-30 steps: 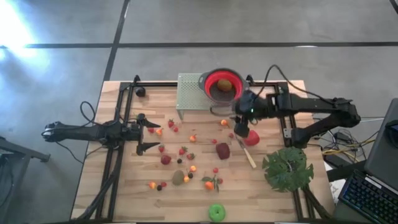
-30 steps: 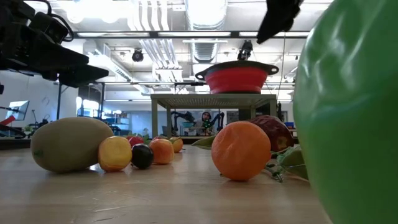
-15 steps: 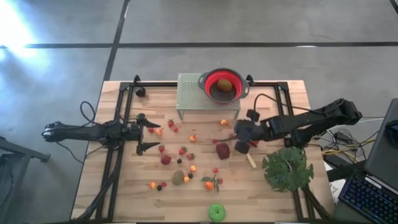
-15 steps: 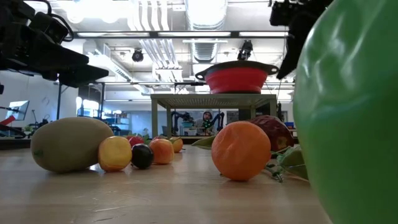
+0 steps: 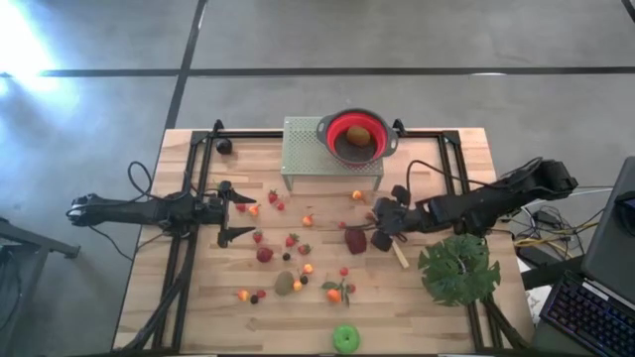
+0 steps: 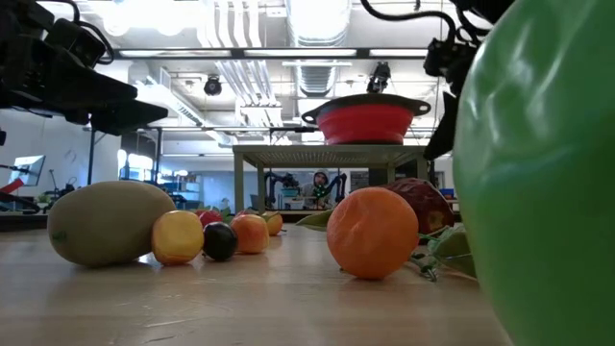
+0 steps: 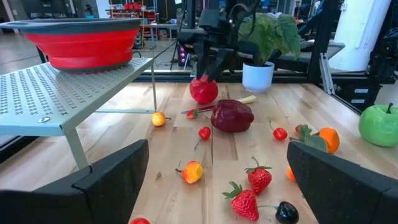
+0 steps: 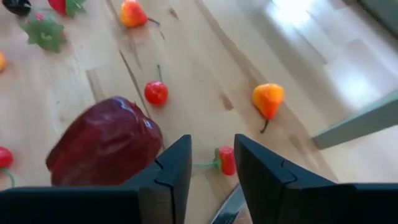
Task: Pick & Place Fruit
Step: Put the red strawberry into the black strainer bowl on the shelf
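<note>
Small toy fruit lie scattered on the wooden table: strawberries, a kiwi, a green apple, a dark maroon fruit and a red apple. My right gripper hangs low just right of the maroon fruit. In the left wrist view it stands just above the red apple; whether it touches the apple I cannot tell. It is open by a narrow gap with nothing between its fingers. A small red fruit lies on the table beyond them. My left gripper waits wide open at the table's left.
A red bowl with one fruit in it sits on a perforated metal stand at the far edge. A pale-handled knife lies below my right gripper. A leafy green plant in a white pot stands at the right. Black frame rails run along both sides.
My right gripper has come down from beside the red bowl, moving toward the near edge, to just over the table next to the maroon fruit. In the high view it now covers the red apple. The fruit have stayed where they were.
</note>
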`<state>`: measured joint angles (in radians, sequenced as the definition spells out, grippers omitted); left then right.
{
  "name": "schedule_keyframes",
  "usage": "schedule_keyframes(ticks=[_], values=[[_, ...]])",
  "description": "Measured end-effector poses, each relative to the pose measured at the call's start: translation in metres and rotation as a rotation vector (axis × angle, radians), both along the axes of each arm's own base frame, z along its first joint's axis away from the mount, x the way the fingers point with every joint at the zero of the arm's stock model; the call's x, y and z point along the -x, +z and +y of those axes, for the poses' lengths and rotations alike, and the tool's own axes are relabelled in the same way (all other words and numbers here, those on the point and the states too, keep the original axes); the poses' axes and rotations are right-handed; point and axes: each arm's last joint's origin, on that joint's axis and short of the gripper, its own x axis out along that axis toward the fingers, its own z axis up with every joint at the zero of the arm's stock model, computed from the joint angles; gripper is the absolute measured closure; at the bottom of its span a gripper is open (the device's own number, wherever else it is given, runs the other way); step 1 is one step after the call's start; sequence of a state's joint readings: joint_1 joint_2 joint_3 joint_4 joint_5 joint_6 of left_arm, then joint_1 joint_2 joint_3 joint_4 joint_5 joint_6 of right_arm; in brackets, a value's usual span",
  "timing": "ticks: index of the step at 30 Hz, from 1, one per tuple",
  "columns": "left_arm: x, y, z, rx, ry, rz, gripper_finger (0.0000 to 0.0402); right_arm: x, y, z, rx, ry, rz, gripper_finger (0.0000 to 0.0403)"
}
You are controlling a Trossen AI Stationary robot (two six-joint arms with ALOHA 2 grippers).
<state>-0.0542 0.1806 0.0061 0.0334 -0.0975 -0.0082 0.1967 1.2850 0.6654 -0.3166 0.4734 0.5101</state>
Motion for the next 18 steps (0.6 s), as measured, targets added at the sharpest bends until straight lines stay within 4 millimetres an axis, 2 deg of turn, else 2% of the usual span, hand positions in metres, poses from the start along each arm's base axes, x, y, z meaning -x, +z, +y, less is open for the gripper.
schedule_keyframes(ticks=[6, 18], values=[[0.0, 0.0, 0.0, 0.0, 0.0, 0.0, 0.0014, 0.005, -0.019, 0.0, -0.029, -0.029, -0.01, 0.0267], [0.0, 0.0, 0.0, 0.0, 0.0, 0.001, 0.0014, -0.014, -0.05, 0.003, 0.016, -0.002, 0.107, 0.0241]])
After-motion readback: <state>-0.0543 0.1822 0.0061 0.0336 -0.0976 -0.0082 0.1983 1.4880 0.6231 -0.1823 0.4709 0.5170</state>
